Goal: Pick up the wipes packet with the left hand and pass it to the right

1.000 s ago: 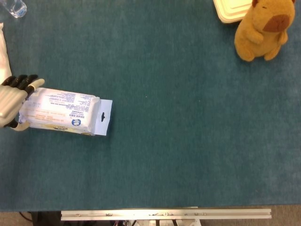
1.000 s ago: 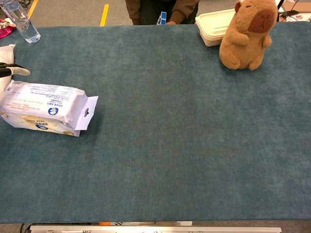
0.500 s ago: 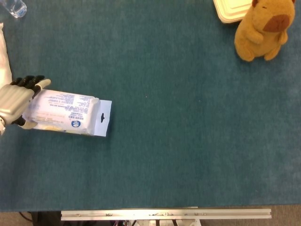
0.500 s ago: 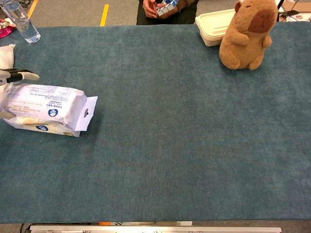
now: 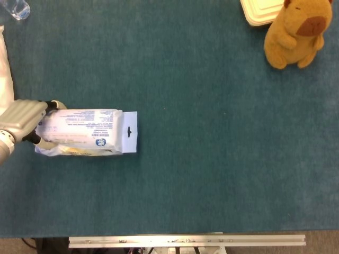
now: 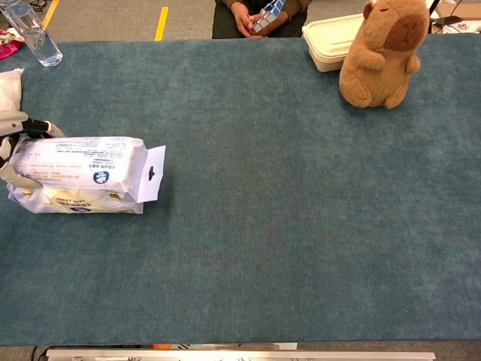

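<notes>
The wipes packet (image 5: 85, 132) is a white soft pack with blue print and a hang tab on its right end, lying at the left side of the teal table (image 5: 201, 159). My left hand (image 5: 21, 123) grips the packet's left end, with fingers on the far side and the thumb on the near side. In the chest view only a little of the left hand (image 6: 16, 126) shows at the frame's left border. Neither view shows my right hand.
A brown capybara plush (image 5: 295, 33) and a cream food container (image 5: 258, 11) stand at the far right. At the far left are a water bottle (image 6: 34, 34) and a white cloth (image 6: 9, 86). A person's hands (image 6: 259, 15) hold a cube beyond the far edge.
The left hand has closed round the packet's left end and carried it a little to the right. The packet is still the same way up.
</notes>
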Tool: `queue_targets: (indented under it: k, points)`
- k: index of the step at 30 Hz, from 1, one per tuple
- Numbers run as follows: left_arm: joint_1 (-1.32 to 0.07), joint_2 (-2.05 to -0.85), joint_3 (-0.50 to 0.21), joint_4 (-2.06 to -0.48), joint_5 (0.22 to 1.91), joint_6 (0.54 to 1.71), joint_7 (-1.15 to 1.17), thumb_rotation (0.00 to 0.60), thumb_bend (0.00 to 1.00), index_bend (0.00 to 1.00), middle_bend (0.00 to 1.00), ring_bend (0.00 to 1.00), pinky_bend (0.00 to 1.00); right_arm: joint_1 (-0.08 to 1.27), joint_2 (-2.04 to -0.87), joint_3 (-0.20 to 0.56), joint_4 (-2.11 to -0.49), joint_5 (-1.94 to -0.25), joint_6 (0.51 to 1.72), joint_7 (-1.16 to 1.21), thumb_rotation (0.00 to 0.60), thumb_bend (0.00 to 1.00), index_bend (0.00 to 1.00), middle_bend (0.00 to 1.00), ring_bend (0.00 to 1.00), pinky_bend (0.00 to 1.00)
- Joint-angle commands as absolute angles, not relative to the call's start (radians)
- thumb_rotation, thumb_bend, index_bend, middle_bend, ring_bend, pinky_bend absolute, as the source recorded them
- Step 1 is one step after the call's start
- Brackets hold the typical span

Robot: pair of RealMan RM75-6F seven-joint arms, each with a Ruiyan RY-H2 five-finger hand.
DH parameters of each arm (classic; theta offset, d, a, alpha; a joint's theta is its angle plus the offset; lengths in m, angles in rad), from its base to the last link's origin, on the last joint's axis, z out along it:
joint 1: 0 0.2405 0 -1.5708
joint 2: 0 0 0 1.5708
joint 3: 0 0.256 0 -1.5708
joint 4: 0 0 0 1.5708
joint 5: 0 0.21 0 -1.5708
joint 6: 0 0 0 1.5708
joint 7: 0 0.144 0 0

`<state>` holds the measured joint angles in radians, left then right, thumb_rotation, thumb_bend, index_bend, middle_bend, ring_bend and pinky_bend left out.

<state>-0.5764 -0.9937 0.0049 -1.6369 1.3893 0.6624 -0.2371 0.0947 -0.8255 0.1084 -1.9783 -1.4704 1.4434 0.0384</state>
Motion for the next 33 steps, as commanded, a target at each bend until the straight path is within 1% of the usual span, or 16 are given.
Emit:
queue_targets:
  k: [1, 7, 13, 15, 17, 20, 26, 33]
  points:
    - [-0.601, -0.938, -0.004, -1.707, 1.41, 0.632, -0.306, 0.6, 0.2, 0.51, 0.41, 0.42, 0.52, 0.118, -0.825, 0.108, -1.986, -1.485, 1.411, 0.04, 0.6, 0.1, 0.0, 0.11, 0.02, 0.19]
    - [-0.623, -0.874, -0.033, -1.827, 1.421, 0.64, -0.387, 0.6, 0.2, 0.51, 0.41, 0.43, 0.52, 0.179, -0.836, 0.117, -2.004, -1.525, 1.346, 0.015, 0.6, 0.1, 0.0, 0.11, 0.02, 0.19]
    - [-0.642, -0.849, -0.055, -1.911, 1.374, 0.641, -0.371, 0.6, 0.2, 0.5, 0.41, 0.43, 0.52, 0.246, -0.871, 0.132, -2.035, -1.561, 1.287, -0.011, 0.6, 0.1, 0.0, 0.11, 0.02, 0.19]
    - [-0.648, -0.85, -0.064, -1.939, 1.331, 0.641, -0.355, 0.6, 0.2, 0.5, 0.41, 0.43, 0.52, 0.274, -0.885, 0.139, -2.05, -1.567, 1.26, -0.011, 0.6, 0.07, 0.0, 0.11, 0.02, 0.19]
    - [-0.655, -0.852, -0.073, -1.964, 1.291, 0.641, -0.344, 0.6, 0.2, 0.5, 0.41, 0.43, 0.52, 0.297, -0.904, 0.147, -2.061, -1.572, 1.243, -0.021, 0.6, 0.03, 0.0, 0.11, 0.02, 0.19]
    - [-0.67, -0.853, -0.084, -1.998, 1.232, 0.641, -0.313, 0.6, 0.2, 0.5, 0.41, 0.43, 0.52, 0.335, -0.949, 0.158, -2.077, -1.576, 1.215, -0.056, 0.6, 0.0, 0.0, 0.11, 0.02, 0.19]
    - [-0.703, -0.855, -0.1, -2.068, 1.122, 0.657, -0.236, 0.6, 0.2, 0.5, 0.41, 0.43, 0.52, 0.417, -1.054, 0.169, -2.099, -1.558, 1.136, -0.158, 0.6, 0.0, 0.0, 0.11, 0.02, 0.19]
    - [-0.736, -0.867, -0.107, -2.123, 1.037, 0.69, -0.149, 0.6, 0.2, 0.5, 0.41, 0.43, 0.52, 0.494, -1.178, 0.177, -2.11, -1.51, 1.071, -0.252, 0.6, 0.0, 0.0, 0.09, 0.02, 0.19]
